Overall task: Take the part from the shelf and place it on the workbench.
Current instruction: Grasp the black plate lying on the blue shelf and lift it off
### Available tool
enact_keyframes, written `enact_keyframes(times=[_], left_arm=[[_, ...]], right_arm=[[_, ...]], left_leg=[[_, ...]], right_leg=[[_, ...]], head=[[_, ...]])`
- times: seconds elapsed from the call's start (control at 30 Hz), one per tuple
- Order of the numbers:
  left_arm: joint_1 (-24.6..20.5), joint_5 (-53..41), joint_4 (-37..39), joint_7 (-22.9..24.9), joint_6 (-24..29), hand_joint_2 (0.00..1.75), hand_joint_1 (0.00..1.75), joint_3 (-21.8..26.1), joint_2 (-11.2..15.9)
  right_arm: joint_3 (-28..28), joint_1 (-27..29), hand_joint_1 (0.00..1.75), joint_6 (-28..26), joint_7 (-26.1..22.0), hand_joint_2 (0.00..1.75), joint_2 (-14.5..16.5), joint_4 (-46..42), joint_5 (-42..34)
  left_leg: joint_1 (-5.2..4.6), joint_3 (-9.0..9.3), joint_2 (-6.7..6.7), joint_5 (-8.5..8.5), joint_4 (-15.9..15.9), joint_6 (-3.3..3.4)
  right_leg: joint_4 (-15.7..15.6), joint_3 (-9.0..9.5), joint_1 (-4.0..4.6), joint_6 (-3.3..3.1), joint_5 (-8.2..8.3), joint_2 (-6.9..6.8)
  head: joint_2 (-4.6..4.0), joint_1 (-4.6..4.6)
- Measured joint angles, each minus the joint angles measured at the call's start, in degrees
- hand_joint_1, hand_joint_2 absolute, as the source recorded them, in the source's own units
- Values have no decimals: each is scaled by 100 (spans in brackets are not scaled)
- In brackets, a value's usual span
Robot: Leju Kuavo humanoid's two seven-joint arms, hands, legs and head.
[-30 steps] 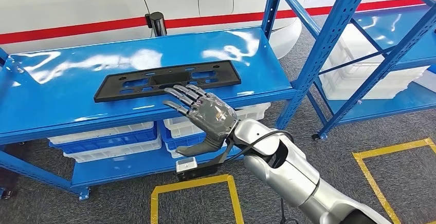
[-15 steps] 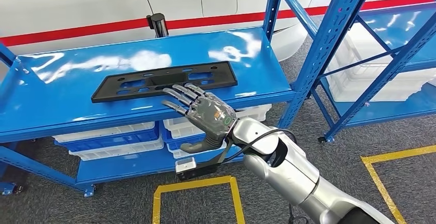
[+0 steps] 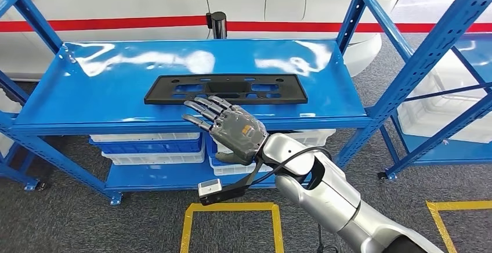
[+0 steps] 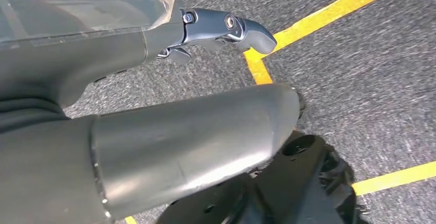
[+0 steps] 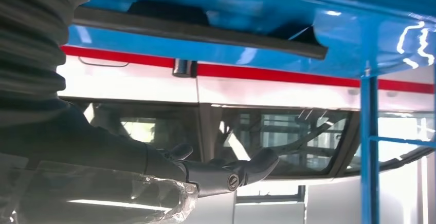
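Observation:
The part point(image 3: 226, 89) is a long flat black plate with several cut-outs. It lies flat on the top board of the blue shelf point(image 3: 116, 85), just right of the middle. My right hand point(image 3: 229, 128) hovers in front of the shelf's front edge with its fingers spread and nothing in it. Its fingertips reach just short of the part's near edge. In the right wrist view the part point(image 5: 195, 29) is a dark strip on the blue board, beyond my right hand point(image 5: 226, 175). My left hand point(image 4: 154, 106) hangs over the grey floor and holds nothing.
White bins point(image 3: 145, 148) fill the lower boards of the shelf. A second blue rack point(image 3: 429, 61) stands at the right. A white car body with a red stripe point(image 3: 145, 22) is behind. A black post point(image 3: 218, 24) stands at the shelf's back edge. Yellow floor lines point(image 3: 232, 206) lie below.
The whole picture has shifted, so the camera turned: the shelf and part now sit further right and squarer to me. My right hand stays open at the shelf's front edge.

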Motion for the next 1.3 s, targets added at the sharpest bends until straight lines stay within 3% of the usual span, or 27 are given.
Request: enact_keyframes(times=[0.03, 0.1, 0.13, 0.2, 0.33, 0.5, 0.57, 0.63, 0.73, 0.97, 1.3], left_arm=[[0, -13, 0, 9, 0, 0, 0, 0, -6], [-2, -33, -2, 18, 0, 0, 0, 0, -23], [-3, -36, -3, 21, 0, 0, 0, 0, -30], [1, -46, -4, 31, 0, 0, 0, 3, -35], [20, -72, -4, 52, -13, 0, 0, 40, -49], [17, -73, -4, 54, -15, 0, 0, 99, -62], [17, -74, -4, 54, -15, 0, 0, 102, -67], [17, -80, -4, 56, -15, 0, 0, 106, -73], [17, -118, -4, 74, -15, 0, 0, 127, -88], [21, -252, -4, 120, -11, 0, 0, 274, -131], [22, -261, -4, 126, -10, 0, 0, 370, -142]], right_arm=[[4, 17, 0, -1, 0, 131, -3, 4, 4], [9, 31, 0, -3, 0, 44, -5, 7, 11], [9, 34, 0, -5, 0, 0, -4, 7, 14], [5, 55, 0, -21, 19, 0, 9, 5, 16], [-62, 116, 0, -71, 298, 0, 83, 6, 68], [-92, 159, 0, -72, 421, 0, 143, 7, 111], [-96, 170, 0, -75, 445, 87, 145, 7, 115], [-107, 178, 0, -116, 498, 175, 146, 7, 156], [-165, 213, 0, -258, 713, 175, 159, 11, 361], [-322, 237, 0, -307, 1793, 175, 208, 93, 1321], [-422, 239, 0, -229, 1923, 175, 242, 204, 1381]], left_leg=[[0, 3, -69, -1, 4, -2], [0, 7, -192, -10, 20, -19], [-12, 1, -245, -26, 49, -41], [-27, -26, -306, -55, 93, -90], [-14, -37, -293, -61, 98, -15], [-7, -1, -238, -63, 58, -19], [-2, 1, -233, -61, 53, -35], [7, 1, -232, -62, 49, -99], [15, -1, -232, -65, 46, -170], [-29, -3, -231, -64, 49, -169], [-48, -7, -231, -65, 58, -166]], right_leg=[[-114, 45, -1, 43, 86, 14], [-888, 400, -20, 133, 423, 92], [-1276, 569, -28, 142, 570, 138], [-1658, 740, -42, 98, 701, 186], [-1683, 756, -32, 26, 730, 193], [-1682, 756, -14, 15, 730, 233], [-1680, 756, -5, 13, 729, 234], [-1678, 755, 3, 10, 726, 234], [-1676, 756, 8, 3, 723, 233], [-1677, 755, -16, 4, 723, 232], [-1679, 756, -43, 7, 724, 232]], head=[[0, 1], [0, 1], [0, -1], [0, -4], [0, -10], [0, -11], [0, -12], [0, -11], [0, -10], [0, -10], [0, -10]])
